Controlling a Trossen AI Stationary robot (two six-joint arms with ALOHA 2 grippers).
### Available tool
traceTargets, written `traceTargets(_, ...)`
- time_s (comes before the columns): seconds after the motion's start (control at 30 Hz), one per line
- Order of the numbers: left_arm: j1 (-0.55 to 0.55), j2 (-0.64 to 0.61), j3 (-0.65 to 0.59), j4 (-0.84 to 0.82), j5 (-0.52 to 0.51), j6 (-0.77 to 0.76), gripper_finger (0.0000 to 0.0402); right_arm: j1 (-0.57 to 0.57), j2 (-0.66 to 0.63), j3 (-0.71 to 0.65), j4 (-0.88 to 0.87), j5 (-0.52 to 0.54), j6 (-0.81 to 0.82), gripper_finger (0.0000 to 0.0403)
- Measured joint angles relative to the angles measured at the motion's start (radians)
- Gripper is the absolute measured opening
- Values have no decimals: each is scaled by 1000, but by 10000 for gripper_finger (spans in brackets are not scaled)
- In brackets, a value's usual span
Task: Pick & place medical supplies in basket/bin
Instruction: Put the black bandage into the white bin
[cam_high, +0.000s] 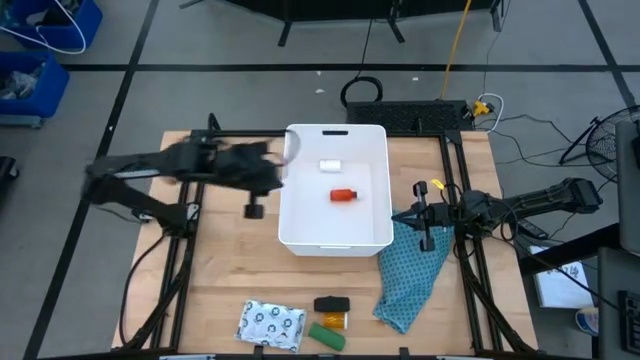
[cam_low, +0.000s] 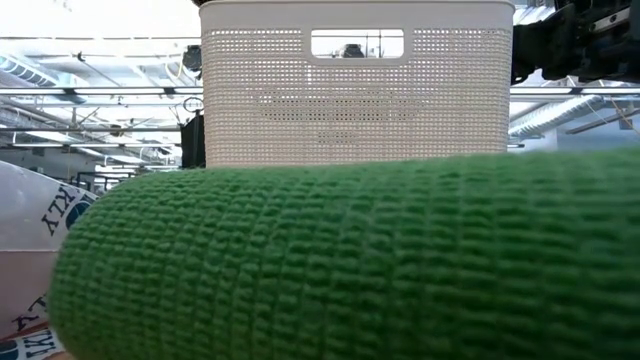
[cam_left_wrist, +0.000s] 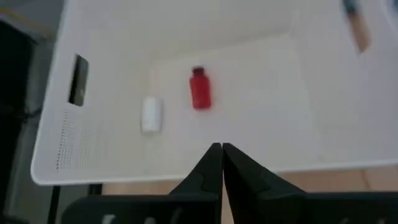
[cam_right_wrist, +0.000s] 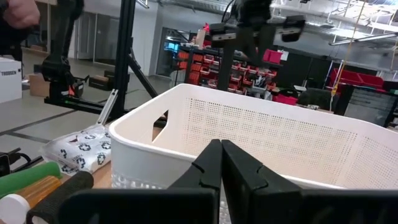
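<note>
The white bin (cam_high: 335, 235) stands mid-table, with the red bottle (cam_high: 343, 195) and the small white piece (cam_high: 331, 166) lying on its floor. My left gripper (cam_high: 282, 172) hovers shut at the bin's left wall; its wrist view shows the bottle (cam_left_wrist: 199, 88) and white piece (cam_left_wrist: 151, 114) below. My right gripper (cam_high: 421, 218) is shut just right of the bin, above the teal cloth. Near the front edge lie the silvery packet (cam_high: 270, 325), black block (cam_high: 332, 304), orange vial (cam_high: 333, 320) and green block (cam_high: 327, 336).
The teal patterned cloth (cam_high: 410, 280) lies from the bin's right near corner toward the front edge. In the low view the green block (cam_low: 350, 260) fills the foreground before the bin (cam_low: 355, 100). Bare wood lies left of the bin. Black frame rails run along both table sides.
</note>
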Motion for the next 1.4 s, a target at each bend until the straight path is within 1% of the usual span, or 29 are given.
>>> traceTargets(0.13, -10, -249, -283, 283, 13, 49, 6, 0, 0, 0, 1, 1, 0, 0)
traceTargets(0.23, 5, -419, -502, 496, 84, 103, 5, 0, 0, 0, 1, 1, 0, 0)
traceTargets(0.33, 39, -549, -687, 714, 172, 98, 3, 0, 0, 0, 2, 2, 0, 0)
traceTargets(0.4, 62, -622, -783, 790, 202, 64, 3, 0, 0, 0, 2, 2, 0, 0)
traceTargets(0.5, 88, -722, -878, 825, 179, -45, 4, 0, 0, 0, 2, 2, 0, 0)
traceTargets(0.6, 86, -793, -964, 869, 171, -150, 3, 0, 0, 0, 2, 2, 0, 0)
traceTargets(0.67, 68, -825, -1031, 948, 169, -184, 3, 0, 0, 0, 2, 2, 0, 0)
traceTargets(0.77, 44, -844, -1128, 1041, 150, -185, 2, 0, 0, 0, 2, 2, 0, 0)
traceTargets(1.07, 32, -843, -1309, 1256, 127, -139, 3, 0, 0, 0, -5, 3, 0, 0)
traceTargets(1.13, 32, -843, -1332, 1282, 128, -141, 3, 0, 0, 0, -13, 3, 0, 0)
traceTargets(1.27, 32, -842, -1345, 1283, 118, -162, 3, 0, -1, 0, -16, 2, 14, 0)
traceTargets(1.33, 32, -842, -1345, 1277, 96, -180, 9, 0, -1, 0, -5, 2, 8, 0)
traceTargets(1.4, 32, -842, -1345, 1261, 84, -183, 19, 6, 0, 10, -4, 1, -38, 0)
